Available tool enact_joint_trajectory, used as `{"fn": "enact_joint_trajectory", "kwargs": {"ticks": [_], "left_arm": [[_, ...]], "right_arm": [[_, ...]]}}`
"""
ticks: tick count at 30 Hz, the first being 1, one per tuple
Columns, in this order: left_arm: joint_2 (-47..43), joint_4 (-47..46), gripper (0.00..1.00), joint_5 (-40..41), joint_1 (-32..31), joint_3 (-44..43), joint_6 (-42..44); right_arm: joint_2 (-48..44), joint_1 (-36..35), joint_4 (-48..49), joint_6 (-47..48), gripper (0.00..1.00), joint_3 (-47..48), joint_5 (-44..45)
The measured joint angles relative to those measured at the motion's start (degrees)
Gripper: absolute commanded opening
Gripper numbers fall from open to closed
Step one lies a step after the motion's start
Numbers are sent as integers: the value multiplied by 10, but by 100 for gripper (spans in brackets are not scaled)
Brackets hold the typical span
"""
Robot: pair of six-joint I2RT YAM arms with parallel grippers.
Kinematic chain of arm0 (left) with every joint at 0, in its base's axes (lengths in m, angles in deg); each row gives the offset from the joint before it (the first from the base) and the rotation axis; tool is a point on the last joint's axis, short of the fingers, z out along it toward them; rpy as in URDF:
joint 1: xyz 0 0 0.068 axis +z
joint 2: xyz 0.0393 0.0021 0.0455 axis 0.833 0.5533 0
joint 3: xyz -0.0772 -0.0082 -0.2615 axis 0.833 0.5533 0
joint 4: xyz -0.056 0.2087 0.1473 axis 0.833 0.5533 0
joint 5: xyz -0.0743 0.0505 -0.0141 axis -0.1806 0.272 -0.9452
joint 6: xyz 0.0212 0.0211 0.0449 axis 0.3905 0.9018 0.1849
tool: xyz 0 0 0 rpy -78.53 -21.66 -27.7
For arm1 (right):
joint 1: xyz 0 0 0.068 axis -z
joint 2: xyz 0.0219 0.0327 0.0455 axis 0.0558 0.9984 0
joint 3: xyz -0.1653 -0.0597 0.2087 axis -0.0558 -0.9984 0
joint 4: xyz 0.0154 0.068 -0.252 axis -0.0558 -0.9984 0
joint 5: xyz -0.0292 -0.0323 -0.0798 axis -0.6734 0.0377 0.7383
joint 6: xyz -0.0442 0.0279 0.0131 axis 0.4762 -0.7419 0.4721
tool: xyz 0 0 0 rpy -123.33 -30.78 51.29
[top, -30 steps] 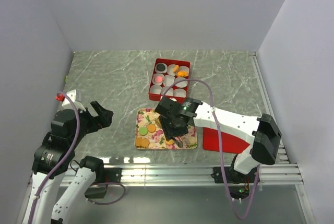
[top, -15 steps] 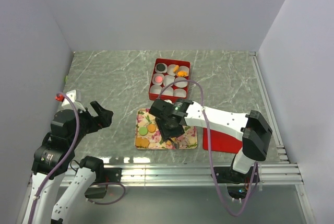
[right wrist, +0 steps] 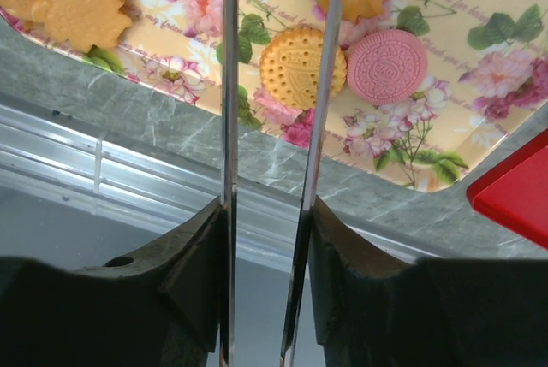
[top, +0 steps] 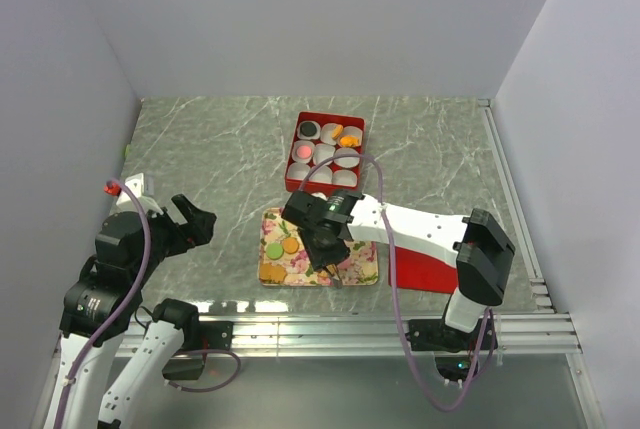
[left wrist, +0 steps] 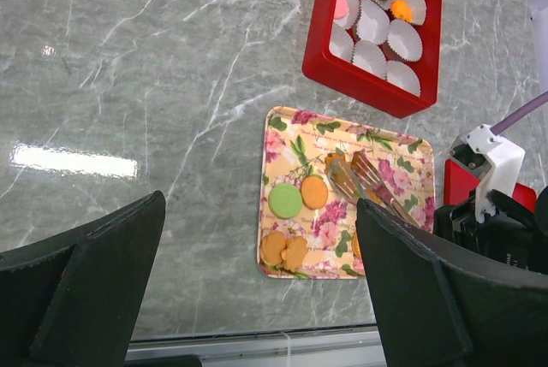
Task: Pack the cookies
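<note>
Right arm has swung further left since a second ago, its forearm now lying low across the near right of the tabletop [top: 210,149]; left arm unchanged.

Right end effector [left wrist: 348,166] carries two long metal blades (tong-like), angled down over the floral tray [left wrist: 411,149]. The blades stand a modest gap apart, roughly parallel. Tray pattern shows between them and the golden cookie sits mostly in the gap. The tips run off the top of the wrist view, so nothing can be said of them there.

Most cookies [left wrist: 284,250] lie loose on the tray:
- The green cookie [left wrist: 285,200] and orange cookie [left wrist: 314,192] are side by side at left.
- The golden cookie [right wrist: 301,56] is partly behind the right blade.
- The pink cookie [right wrist: 391,65] lies close beside the golden one.

A few more sit in the white paper cups [left wrist: 370,57] of the red box [left wrist: 360,89], just beyond the tray. The red lid [top: 425,271] lies right of the tray.

Left end effector [top: 197,217] hangs at the near left, fingers spread wide, holding nothing.
</note>
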Motion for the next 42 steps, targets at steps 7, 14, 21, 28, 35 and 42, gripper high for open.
{"fn": "enact_joint_trajectory", "kwargs": {"ticks": [7, 14, 21, 28, 35, 42], "left_arm": [[0, 0, 99, 0, 0, 0, 0], [0, 0, 99, 0, 3, 0, 0], [0, 0, 99, 0, 6, 0, 0], [0, 0, 99, 0, 13, 0, 0], [2, 0, 99, 0, 24, 0, 0], [8, 0, 99, 0, 40, 0, 0]], "right_arm": [[7, -1, -7, 1, 35, 12, 2], [8, 0, -32, 9, 34, 52, 14], [8, 16, -65, 24, 34, 115, 30], [8, 86, -92, 57, 34, 182, 42], [33, 177, -116, 108, 34, 282, 43], [111, 235, -119, 153, 34, 347, 27]]}}
